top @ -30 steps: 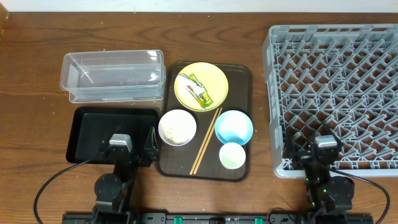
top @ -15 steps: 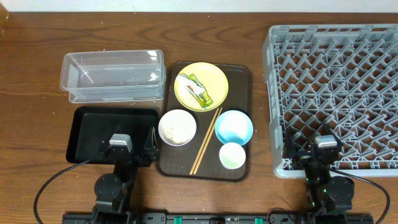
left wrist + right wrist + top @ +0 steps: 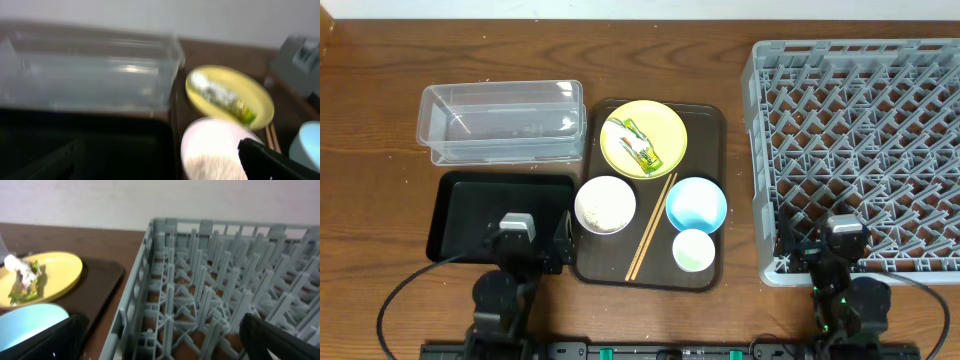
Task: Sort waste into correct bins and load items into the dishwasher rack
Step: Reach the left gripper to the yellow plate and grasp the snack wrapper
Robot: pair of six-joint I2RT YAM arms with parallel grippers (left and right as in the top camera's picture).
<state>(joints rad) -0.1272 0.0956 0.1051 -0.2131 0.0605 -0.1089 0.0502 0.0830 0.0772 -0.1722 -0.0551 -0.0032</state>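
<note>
Nothing has been sorted or loaded: the wrapper [image 3: 642,146] lies on the yellow plate [image 3: 666,121], and the dishwasher rack [image 3: 860,100] is empty. The right gripper [image 3: 165,341] is held spread. The left gripper [image 3: 517,240] is spread too.

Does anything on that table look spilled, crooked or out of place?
Nothing is spilled or broken. The one oddity is a crumpled green-yellow wrapper lying on the yellow plate, rubbish on a dish. The chopsticks lie slanted on the brown tray, between the white bowl and the light blue bowl.

Wrapper [image 3: 642,147] lies on yellow plate [image 3: 666,122]; rice [image 3: 605,210] sits in white bowl [image 3: 583,196]; blue bowl [image 3: 696,204], cup [image 3: 693,249], chopsticks [image 3: 651,228] beside; tub [image 3: 500,122], black tray [image 3: 470,205] left; rack [image 3: 860,150] right
</note>
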